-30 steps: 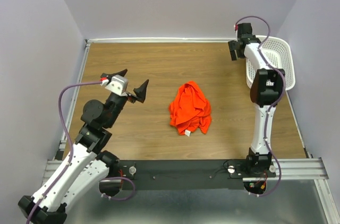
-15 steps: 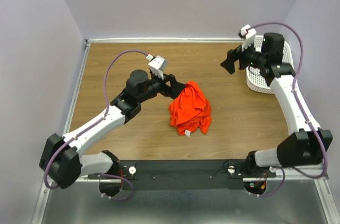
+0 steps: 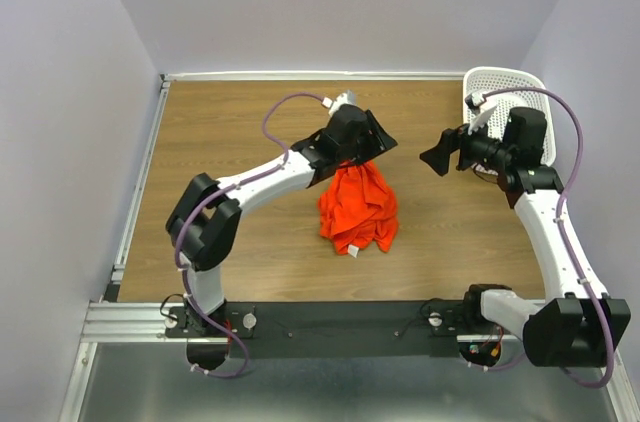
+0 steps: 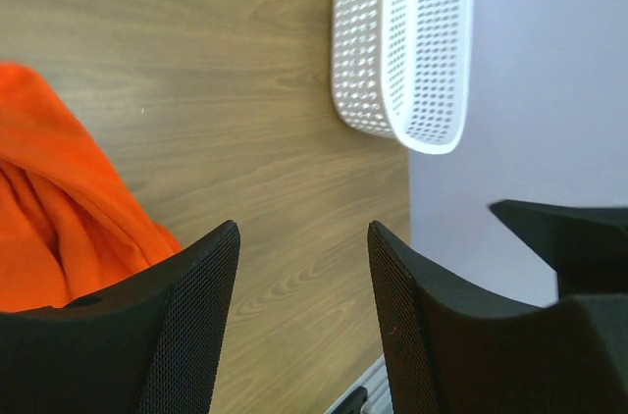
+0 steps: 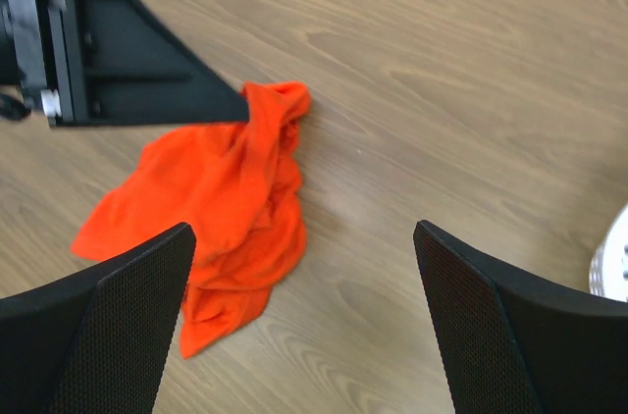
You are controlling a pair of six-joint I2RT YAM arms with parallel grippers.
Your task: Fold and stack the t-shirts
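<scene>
left gripper [image 4: 302,232]: at shirt's far tip, fingers partway apart, bare wood between | shirt [image 3: 357,207]: one, crumpled orange heap, long axis far-to-near, narrow end far, label [image 3: 352,252] at near end | right gripper [image 5: 304,230]: right of shirt, spread wide, empty | basket [image 3: 500,87]: one, white, beyond shirt, far right

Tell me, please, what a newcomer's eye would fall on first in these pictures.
The crumpled bright orange-red fabric t-shirt in the middle of the brown wooden table stands out most. The left arm's black end effector hangs at the shirt's far end, jaws apart. A white plastic lattice basket sits at the far right corner.
</scene>
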